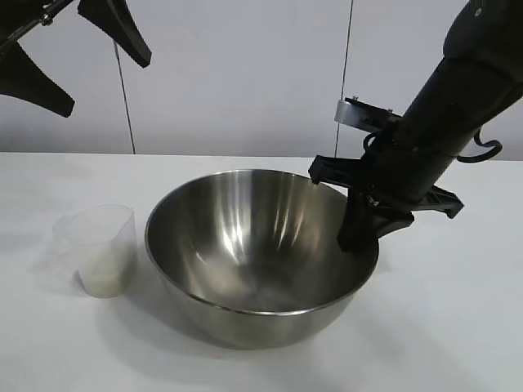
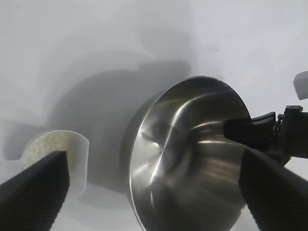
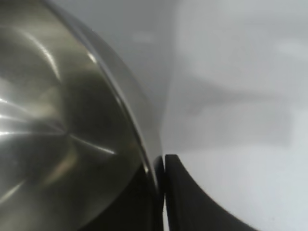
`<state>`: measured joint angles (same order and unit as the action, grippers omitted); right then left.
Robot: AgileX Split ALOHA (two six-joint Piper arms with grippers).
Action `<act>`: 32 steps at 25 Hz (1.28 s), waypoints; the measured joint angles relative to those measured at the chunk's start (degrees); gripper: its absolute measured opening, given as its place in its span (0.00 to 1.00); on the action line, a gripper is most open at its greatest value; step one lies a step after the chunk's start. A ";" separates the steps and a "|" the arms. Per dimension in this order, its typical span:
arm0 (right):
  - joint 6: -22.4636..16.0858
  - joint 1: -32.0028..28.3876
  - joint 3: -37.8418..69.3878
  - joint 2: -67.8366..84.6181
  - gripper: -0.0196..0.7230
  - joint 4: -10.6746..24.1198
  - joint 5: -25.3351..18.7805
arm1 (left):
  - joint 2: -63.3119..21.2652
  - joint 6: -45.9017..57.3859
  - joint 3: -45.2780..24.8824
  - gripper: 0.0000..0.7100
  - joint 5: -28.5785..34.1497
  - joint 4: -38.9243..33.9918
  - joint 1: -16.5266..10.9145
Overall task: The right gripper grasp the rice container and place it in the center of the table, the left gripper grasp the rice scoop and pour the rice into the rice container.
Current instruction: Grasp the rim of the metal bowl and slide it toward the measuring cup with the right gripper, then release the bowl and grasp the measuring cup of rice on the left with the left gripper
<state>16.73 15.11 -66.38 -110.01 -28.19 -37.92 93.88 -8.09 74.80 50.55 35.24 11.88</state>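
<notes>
Exterior view: right gripper (image 1: 359,233) comes down from the upper right and is clamped shut on the right-hand rim of the rice container (image 1: 253,253), one finger inside the wall, one outside. The container sits on the table (image 1: 458,327) roughly mid-width, nearer the front edge than the back. Rice scoop (image 1: 98,249) stands upright just beside the container's left side, not touching as far as I can tell, with rice (image 1: 102,278) pale in its bottom. Left gripper (image 1: 82,61) hangs high over the back-left corner, fingers spread wide, holding nothing. The scoop lies below it and toward the front; the left arm is clearly the nearer one. Open table to the left of and in front of the scoop, tight only on the container side.

Left wrist view: both fingertips (image 2: 36,192) frame the scene, wide apart and empty. The scoop's rim and rice (image 2: 48,144) sit next to one finger, the container (image 2: 187,159) between the two, the right gripper (image 2: 250,132) on its far rim.

Right wrist view: fingers (image 3: 185,192) pinch the container rim (image 3: 120,96), bare table (image 3: 240,96) beyond. Judgement: container looks about placed; release next, then the scoop grasp from its open side.
</notes>
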 joint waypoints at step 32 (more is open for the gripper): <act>-3.60 -5.72 -6.72 10.23 0.95 1.78 -9.53 | 0.00 -4.58 0.00 0.97 -3.90 -1.65 0.00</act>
<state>13.13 9.39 -73.10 -99.77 -26.41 -47.45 93.88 -12.67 74.80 46.65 33.59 11.88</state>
